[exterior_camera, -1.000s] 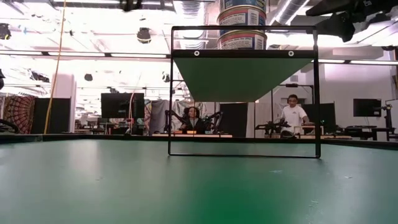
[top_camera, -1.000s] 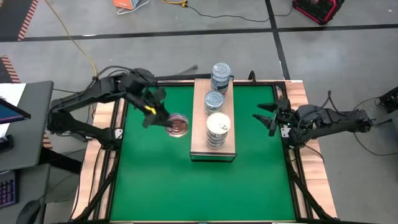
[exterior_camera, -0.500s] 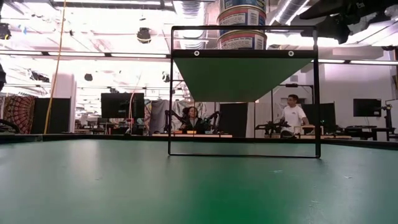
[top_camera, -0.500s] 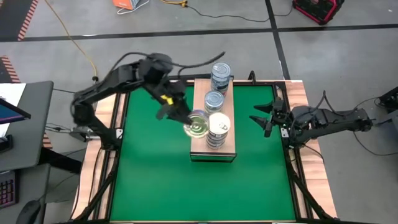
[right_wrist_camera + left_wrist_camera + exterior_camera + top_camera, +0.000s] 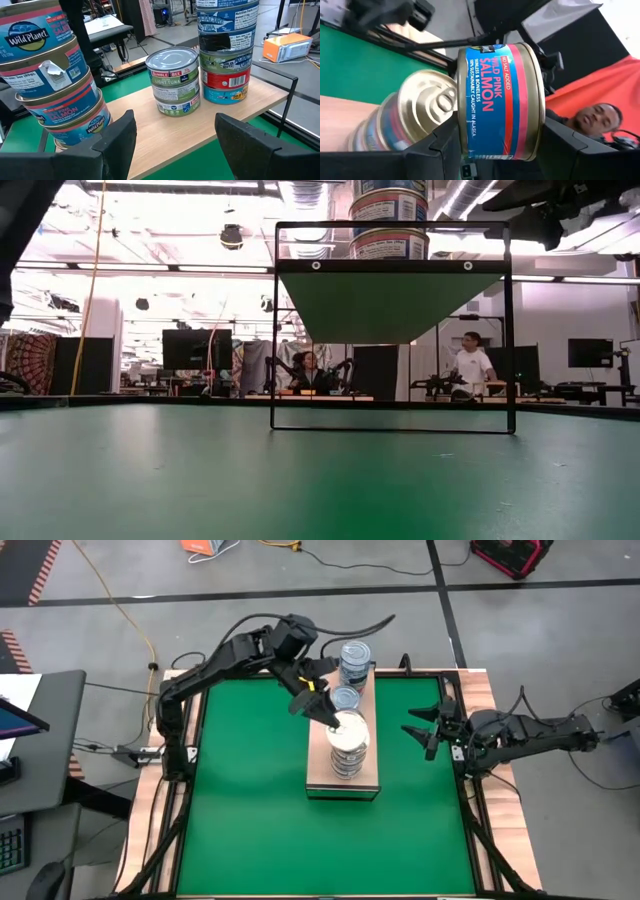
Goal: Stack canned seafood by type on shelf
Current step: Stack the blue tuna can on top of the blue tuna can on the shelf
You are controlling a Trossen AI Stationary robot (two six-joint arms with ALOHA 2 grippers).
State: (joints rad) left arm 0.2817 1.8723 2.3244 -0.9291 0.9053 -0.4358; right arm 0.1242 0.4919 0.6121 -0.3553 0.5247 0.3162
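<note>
My left gripper (image 5: 330, 715) reaches over the shelf (image 5: 322, 765), a light-wood block on the green mat, and is shut on a blue-and-pink salmon can (image 5: 500, 100). The can hovers at the top of the near stack of salmon cans (image 5: 350, 755), whose gold top (image 5: 427, 105) shows beside it. A middle stack of tuna cans (image 5: 175, 80) and a taller far stack (image 5: 227, 50) also stand on the shelf. My right gripper (image 5: 420, 732) waits open at the mat's right edge, its fingers pointing at the shelf. My left gripper pinches the salmon can between its two fingers, one finger on each flat end (image 5: 461, 127). It comes nearly level from the table's far left, and the label faces the wrist. The can is upright above the near stack; whether it touches the stack's top I cannot tell.
The shelf stands on thin black legs (image 5: 273, 330), with room beneath it in the low view. Green mat (image 5: 250, 810) lies bare to the shelf's left, right and near side. People sit at desks in the room beyond the table.
My left gripper has carried the salmon can from over the mat left of the shelf toward the table's right and upward, ending above the near stack. The arm has stretched out over the shelf and the wrist has turned. The can stays in the hold.
</note>
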